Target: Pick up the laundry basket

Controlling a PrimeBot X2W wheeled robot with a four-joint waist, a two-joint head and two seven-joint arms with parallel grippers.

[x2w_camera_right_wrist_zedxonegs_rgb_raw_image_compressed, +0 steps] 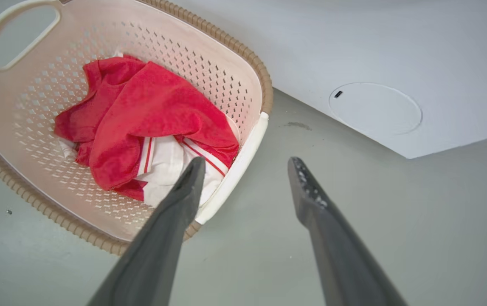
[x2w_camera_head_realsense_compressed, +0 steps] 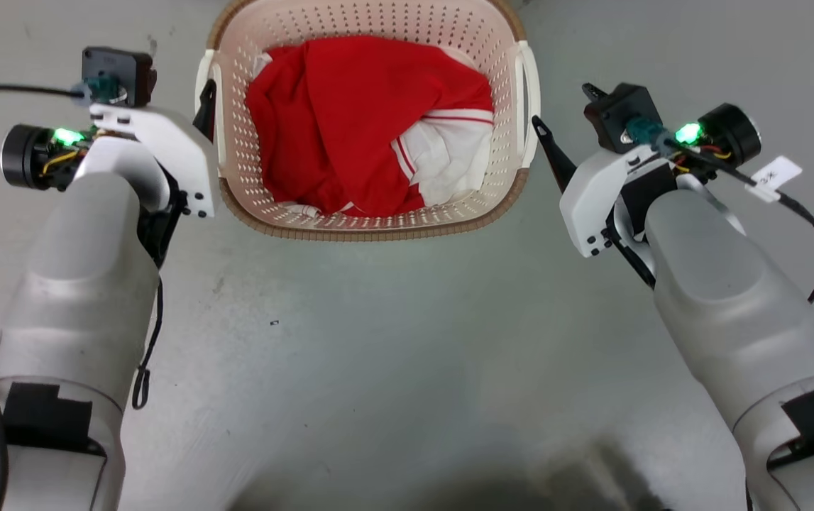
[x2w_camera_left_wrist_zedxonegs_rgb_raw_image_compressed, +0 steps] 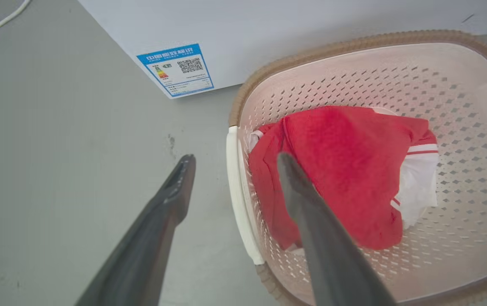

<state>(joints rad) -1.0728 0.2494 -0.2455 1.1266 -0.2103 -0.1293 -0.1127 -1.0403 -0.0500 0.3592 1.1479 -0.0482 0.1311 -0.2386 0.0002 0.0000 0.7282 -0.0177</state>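
Counted across the scene: two grippers, one basket with two white handles, one heap of red-and-white cloth, and one white appliance behind.

At the left, the left gripper (x2w_camera_left_wrist_zedxonegs_rgb_raw_image_compressed: 235, 158) has its two fingers spread wide and holds nothing. In its wrist view one finger (x2w_camera_left_wrist_zedxonegs_rgb_raw_image_compressed: 171, 199) lies over bare floor (x2w_camera_head_realsense_compressed: 392, 341) outside the basket, and the other finger lies over the cloth inside. The left handle (x2w_camera_left_wrist_zedxonegs_rgb_raw_image_compressed: 237, 199) shows in the gap between them. Whether either finger touches the plastic cannot be told.

In the middle, the laundry basket (x2w_camera_head_realsense_compressed: 378, 18) sits on the floor between the two arms. Its brown rim (x2w_camera_head_realsense_compressed: 350, 231) faces the robot, and the red-and-white cloth (x2w_camera_head_realsense_compressed: 350, 121) is bunched low inside, below the rim. The far side of the basket stands near the white appliance (x2w_camera_left_wrist_zedxonegs_rgb_raw_image_compressed: 268, 25), which carries a blue-edged label (x2w_camera_left_wrist_zedxonegs_rgb_raw_image_compressed: 175, 70). No strip of floor shows between the two.

At the right, the right gripper (x2w_camera_right_wrist_zedxonegs_rgb_raw_image_compressed: 247, 161) is equally wide open and empty. One finger (x2w_camera_right_wrist_zedxonegs_rgb_raw_image_compressed: 171, 212) lies over the basket's inner edge and the other over the floor. The right handle (x2w_camera_right_wrist_zedxonegs_rgb_raw_image_compressed: 235, 170) runs between them.

Open grey floor lies on both outer sides of the basket and in a broad stretch in front of it, toward the robot.
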